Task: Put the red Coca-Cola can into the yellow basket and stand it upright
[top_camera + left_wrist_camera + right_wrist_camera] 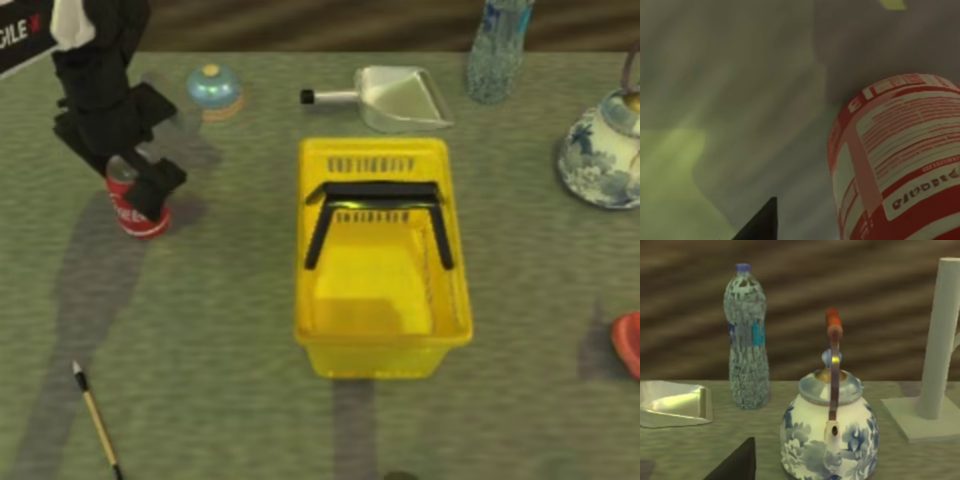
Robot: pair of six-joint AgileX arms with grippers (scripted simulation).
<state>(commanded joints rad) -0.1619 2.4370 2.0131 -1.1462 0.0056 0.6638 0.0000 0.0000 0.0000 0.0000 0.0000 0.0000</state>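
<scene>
One arm active: left gripper (140, 195) down over the red Coca-Cola can (128, 210) at desk left, finger state unclear. Yellow basket (383, 340) well apart, mid-desk.

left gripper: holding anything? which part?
Cannot be told for sure. The left gripper is down over the upper part of the red Coca-Cola can, which stands on the table left of the yellow basket, but finger contact is hidden.
</scene>
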